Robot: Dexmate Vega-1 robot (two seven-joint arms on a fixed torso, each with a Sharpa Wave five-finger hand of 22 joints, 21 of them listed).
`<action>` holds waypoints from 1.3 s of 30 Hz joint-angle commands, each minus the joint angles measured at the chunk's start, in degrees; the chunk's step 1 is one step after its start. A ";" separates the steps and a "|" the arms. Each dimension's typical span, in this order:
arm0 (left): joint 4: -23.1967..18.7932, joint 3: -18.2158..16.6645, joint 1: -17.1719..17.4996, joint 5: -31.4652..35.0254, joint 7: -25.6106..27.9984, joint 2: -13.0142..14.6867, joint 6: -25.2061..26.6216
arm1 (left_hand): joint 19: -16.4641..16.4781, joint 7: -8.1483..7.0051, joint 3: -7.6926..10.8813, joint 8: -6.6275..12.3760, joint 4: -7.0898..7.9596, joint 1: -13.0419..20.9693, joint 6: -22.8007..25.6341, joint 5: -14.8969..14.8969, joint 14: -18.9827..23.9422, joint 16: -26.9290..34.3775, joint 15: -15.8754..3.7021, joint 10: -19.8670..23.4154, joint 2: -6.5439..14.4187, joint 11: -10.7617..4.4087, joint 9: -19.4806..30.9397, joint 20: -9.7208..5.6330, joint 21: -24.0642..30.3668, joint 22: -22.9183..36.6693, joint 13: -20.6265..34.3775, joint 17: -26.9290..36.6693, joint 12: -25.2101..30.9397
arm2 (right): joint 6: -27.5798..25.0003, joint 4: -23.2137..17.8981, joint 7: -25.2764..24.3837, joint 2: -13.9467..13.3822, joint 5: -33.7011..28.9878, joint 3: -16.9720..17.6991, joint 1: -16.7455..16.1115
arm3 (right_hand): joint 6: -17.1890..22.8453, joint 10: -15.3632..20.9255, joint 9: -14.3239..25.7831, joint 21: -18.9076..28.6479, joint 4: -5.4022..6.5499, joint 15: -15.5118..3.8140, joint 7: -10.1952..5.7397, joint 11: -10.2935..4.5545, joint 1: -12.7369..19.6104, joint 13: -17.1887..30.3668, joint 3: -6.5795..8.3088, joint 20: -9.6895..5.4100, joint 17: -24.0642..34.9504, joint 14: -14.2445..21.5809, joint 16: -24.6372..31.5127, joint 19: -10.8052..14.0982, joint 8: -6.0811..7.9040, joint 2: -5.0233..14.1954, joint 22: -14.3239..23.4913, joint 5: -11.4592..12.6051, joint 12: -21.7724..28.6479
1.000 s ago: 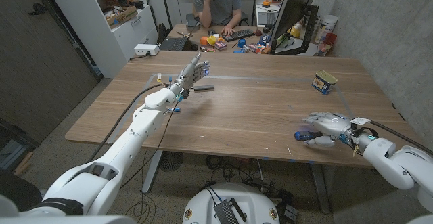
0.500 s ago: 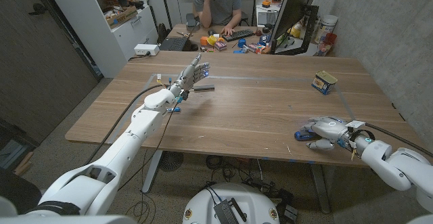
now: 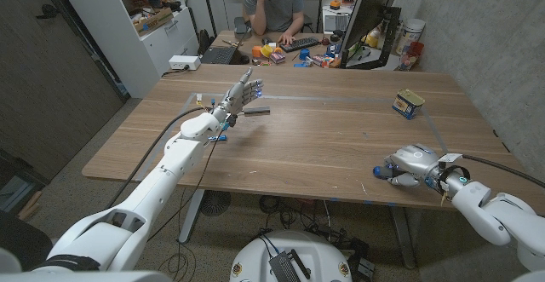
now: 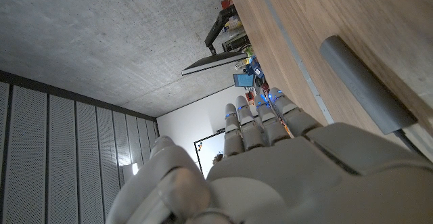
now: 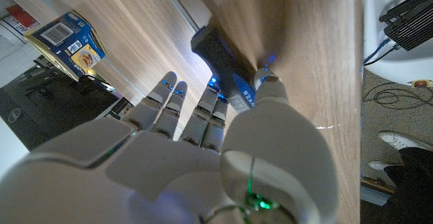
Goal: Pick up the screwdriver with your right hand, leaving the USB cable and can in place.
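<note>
The right hand [image 3: 411, 163] sits low over the near right part of the wooden desk [image 3: 324, 137], close to its front edge, with its back turned up toward the head camera. Its fingers [image 5: 203, 112] curl down around the screwdriver [image 5: 223, 65], whose dark handle with blue trim lies on the desk surface; in the right wrist view the thumb comes in along one side of the handle and the other fingers press against the opposite side. From the head view only the blue end of the handle pokes out past the hand on the side toward the desk's middle. Whether the tool has left the wood cannot be told.

Farther back on the right side of the desk, well apart from that hand, the can [image 3: 408, 103] stands with its blue and yellow label, and the right wrist view shows it beyond the fingertips.

The left hand [image 3: 241, 94] hovers over the far left part of the desk with its fingers straight and close together, holding nothing. Just beside its fingertips lies a dark grey bar-shaped plug with a lead running from it, which appears to be the USB cable [image 3: 256, 111]; the left wrist view shows the same grey piece on the wood next to the hand.

Behind the desk a person [image 3: 274, 1] sits at a second cluttered table with a monitor [image 3: 372, 14].
</note>
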 commanded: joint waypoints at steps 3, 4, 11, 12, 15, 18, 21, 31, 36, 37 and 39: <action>2.29 -0.01 -0.57 -0.87 -1.39 -0.79 -2.27 | 0.57 0.02 -0.47 0.33 0.14 -0.58 0.47 0.19 0.47 0.35 -2.48 0.87 -0.16 -0.04 0.33 -1.59 0.47 0.13 0.22 0.22 0.30 | -4.69 -2.39 -5.61 0.49 1.30 1.82 0.02 | 8.68 8.77 0.18 0.76 0.26 -8.07 -6.97 -8.03 9.00 0.76 -0.02 -5.09 0.79 1.44 0.55 0.36 0.94 7.67 0.43 -0.39 0.67; 2.43 0.04 -0.62 -0.87 -1.47 -0.83 -2.37 | 0.57 0.03 -0.48 0.32 0.16 -0.61 0.45 0.19 0.48 0.36 -2.47 0.87 -0.16 0.00 0.33 -1.60 0.47 0.13 0.22 0.22 0.30 | -4.97 -2.99 -5.72 0.84 1.47 2.56 0.21 | 8.76 8.76 0.14 0.87 0.27 -8.07 -6.90 -7.88 9.14 0.86 -0.05 -5.07 0.89 1.58 0.56 0.34 0.97 7.62 0.47 -0.45 0.71; 3.27 0.03 -0.75 -1.55 -2.48 -1.42 -3.72 | 0.57 0.04 -0.57 0.32 0.27 -0.81 0.53 0.21 0.49 0.36 -2.47 0.88 -0.17 -0.19 0.33 -1.60 0.47 0.14 0.22 0.22 0.28 | -5.31 -7.50 -2.96 4.16 7.50 5.98 6.16 | 8.93 8.87 0.00 0.97 0.42 -8.01 -6.96 -8.02 9.74 1.48 -0.20 -4.69 0.98 0.53 -0.44 -1.02 1.03 7.35 0.72 -0.71 0.96; 3.41 0.02 -0.78 -1.62 -2.70 -1.48 -4.06 | 0.58 0.03 -0.57 0.31 0.27 -0.82 0.53 0.21 0.48 0.36 -2.47 0.87 -0.17 -0.17 0.33 -1.60 0.48 0.14 0.22 0.22 0.27 | -4.91 -8.13 0.09 4.99 12.45 6.39 8.18 | 8.93 8.78 -0.02 0.97 0.46 -8.02 -6.94 -8.04 9.77 1.55 -0.20 -4.75 1.00 0.45 -0.53 -1.18 1.03 7.39 0.74 -0.73 0.94; 3.37 -0.25 -0.54 -1.93 -2.78 -1.71 -4.78 | 0.58 0.06 -0.60 0.29 0.31 -0.88 0.50 0.21 0.49 0.36 -2.46 0.90 -0.17 -0.19 0.33 -1.59 0.48 0.14 0.22 0.23 0.28 | -5.17 -7.78 3.74 6.78 21.44 5.08 14.96 | 8.84 8.68 -0.04 1.37 0.72 -8.07 -6.57 -7.94 9.99 1.87 -0.11 -4.22 1.36 1.16 -0.31 -0.83 1.03 7.88 0.77 -0.86 1.02; 2.67 -0.65 0.08 -2.15 -2.65 -1.64 -5.21 | 0.58 0.05 -0.62 0.25 0.34 -0.95 0.43 0.22 0.52 0.37 -2.48 0.97 -0.17 -0.19 0.33 -1.58 0.48 0.14 0.22 0.23 0.29 | -6.22 -6.40 4.36 7.93 26.96 2.23 21.97 | 9.04 8.67 -0.09 1.56 0.69 -8.07 -6.34 -7.74 10.24 2.10 -0.16 -4.02 1.63 1.52 -0.21 -0.82 1.11 7.81 0.77 -1.01 1.09; 1.39 -1.17 0.95 -2.29 -2.26 -1.30 -5.16 | 0.58 -0.03 -0.67 0.15 0.40 -1.05 0.23 0.23 0.50 0.36 -2.48 1.01 -0.17 -0.12 0.33 -1.59 0.48 0.14 0.22 0.23 0.29 | -8.35 -5.26 2.48 8.04 28.04 -1.33 28.24 | 9.06 8.72 -0.12 1.68 0.64 -8.07 -6.08 -7.62 10.44 2.26 -0.20 -3.97 1.77 1.59 -0.25 -0.84 1.12 7.70 0.77 -1.12 1.17; -1.38 -3.03 3.62 -2.71 -0.88 -0.41 -4.56 | 0.59 -0.08 -0.76 0.10 0.50 -1.26 0.19 0.28 0.51 0.36 -2.54 1.01 -0.16 -0.06 0.33 -1.62 0.48 0.14 0.22 0.22 0.25 | -16.47 -6.24 0.15 3.84 27.71 -7.09 41.67 | 9.44 9.85 -0.05 2.73 0.56 -8.07 -5.65 -7.56 11.35 2.97 -0.17 -3.69 2.48 2.29 -0.32 0.17 1.41 7.55 0.78 -1.70 1.79; -1.16 -2.89 3.72 -2.75 -1.30 -0.63 -4.66 | 0.59 -0.01 -0.79 0.10 0.54 -1.33 0.21 0.29 0.47 0.34 -2.52 1.20 -0.16 -0.21 0.33 -1.63 0.47 0.13 0.23 0.22 0.31 | -19.43 -7.03 -0.11 1.52 27.82 -8.02 46.40 | 9.48 9.87 0.11 3.03 0.60 -8.07 -5.44 -7.66 11.49 3.18 -0.19 -3.74 2.69 2.65 -0.29 0.46 1.56 7.50 0.77 -1.89 1.84; -1.12 -2.82 3.68 -2.67 -1.37 -0.64 -4.70 | 0.59 0.01 -0.80 0.10 0.55 -1.35 0.22 0.30 0.45 0.33 -2.52 1.19 -0.16 -0.12 0.33 -1.63 0.47 0.13 0.23 0.22 0.30 | -20.27 -7.36 -0.08 1.03 27.67 -8.17 47.22 | 9.49 9.97 0.11 3.09 0.61 -8.07 -5.42 -7.67 11.53 3.24 -0.19 -3.75 2.75 2.73 -0.29 0.47 1.57 7.47 0.77 -1.94 1.89; -1.08 -2.83 3.69 -2.73 -1.43 -0.78 -4.79 | 0.59 0.02 -0.81 0.09 0.56 -1.36 0.22 0.30 0.45 0.33 -2.48 1.21 -0.16 -0.09 0.33 -1.63 0.47 0.13 0.23 0.21 0.30 | -21.24 -7.95 -0.37 -0.02 27.40 -8.04 48.49 | 9.40 10.19 0.22 3.25 0.63 -8.07 -5.48 -7.76 11.61 3.37 -0.19 -3.72 2.87 2.95 -0.29 0.57 1.63 7.46 0.76 -2.06 2.00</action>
